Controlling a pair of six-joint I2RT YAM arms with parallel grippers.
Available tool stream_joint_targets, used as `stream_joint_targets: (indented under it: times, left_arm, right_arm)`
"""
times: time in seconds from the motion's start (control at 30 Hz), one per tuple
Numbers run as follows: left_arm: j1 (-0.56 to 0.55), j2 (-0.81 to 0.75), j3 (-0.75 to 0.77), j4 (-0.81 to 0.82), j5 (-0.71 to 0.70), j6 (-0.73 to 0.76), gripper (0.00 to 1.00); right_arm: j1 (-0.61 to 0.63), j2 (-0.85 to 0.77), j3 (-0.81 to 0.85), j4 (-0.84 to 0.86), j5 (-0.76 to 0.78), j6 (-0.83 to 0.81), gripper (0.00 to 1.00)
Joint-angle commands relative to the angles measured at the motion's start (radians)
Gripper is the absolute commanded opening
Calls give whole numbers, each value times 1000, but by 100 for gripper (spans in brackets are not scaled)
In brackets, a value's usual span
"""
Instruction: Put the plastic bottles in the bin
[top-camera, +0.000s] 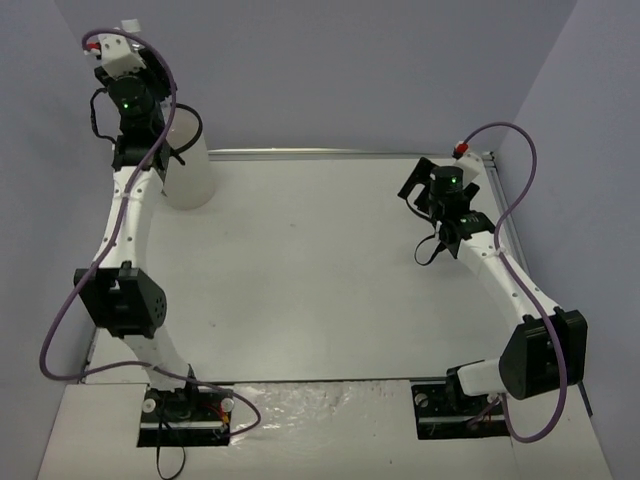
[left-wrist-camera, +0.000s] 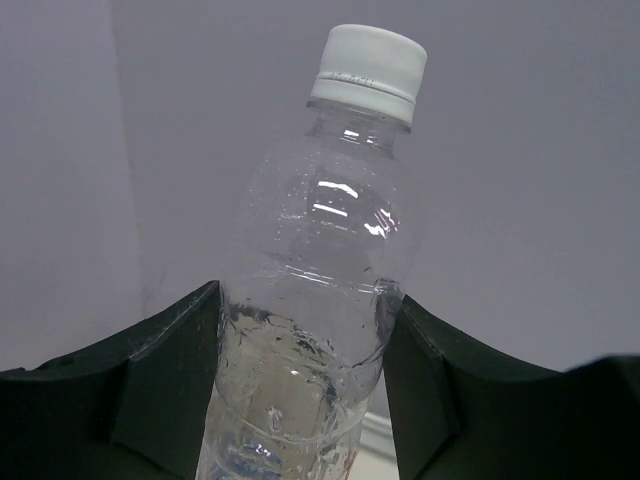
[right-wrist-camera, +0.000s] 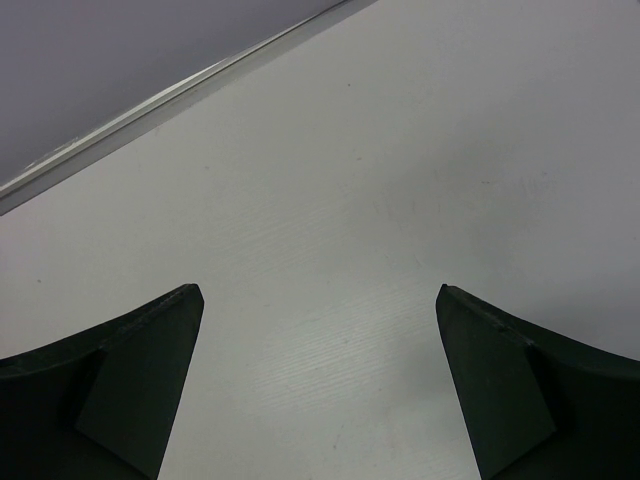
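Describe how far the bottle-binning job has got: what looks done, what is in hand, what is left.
Done, apparently: no bottle shows on the table in the top view, so the others are probably in the bin, though its inside is hidden. In hand: the left gripper is shut on a clear bottle, raised near the bin. Left: drop that bottle in. The right gripper is open and empty.
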Motion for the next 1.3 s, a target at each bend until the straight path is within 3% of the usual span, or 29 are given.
stream_joint_targets:
  times: [0.0,0.13,0.23,0.33,0.6,0.77,0.83,0.97,1.03,1.27]
  left_arm:
    - [54,163,181,178,-51,15,23]
    - [69,277,352,117,-104,43,23]
    - [81,342,388,105,-116,52,23]
    - [82,351,346,132,-132,62,23]
    - [93,310,184,187,-218,72,37]
    - [138,299,137,151,-177,-29,40]
    - [145,300,137,133,-165,-46,47]
    - [145,289,126,130,-118,-30,75]
    - [145,277,117,134,-102,-28,83]
    - [145,243,91,142,-62,-10,89]
  right_arm:
    - [-22,2,17,74,35,-59,100]
    - [-38,10,18,74,58,-74,100]
    - [-41,18,17,73,57,-84,100]
    - [-45,36,19,74,56,-87,100]
    - [-53,71,25,73,5,-96,100]
    - [-55,64,10,73,12,-90,100]
    - [-55,61,2,73,11,-90,100]
    - [-57,54,-12,73,18,-90,100]
    - [-58,51,-14,73,17,-88,100]
    - [-60,49,-19,73,14,-87,100]
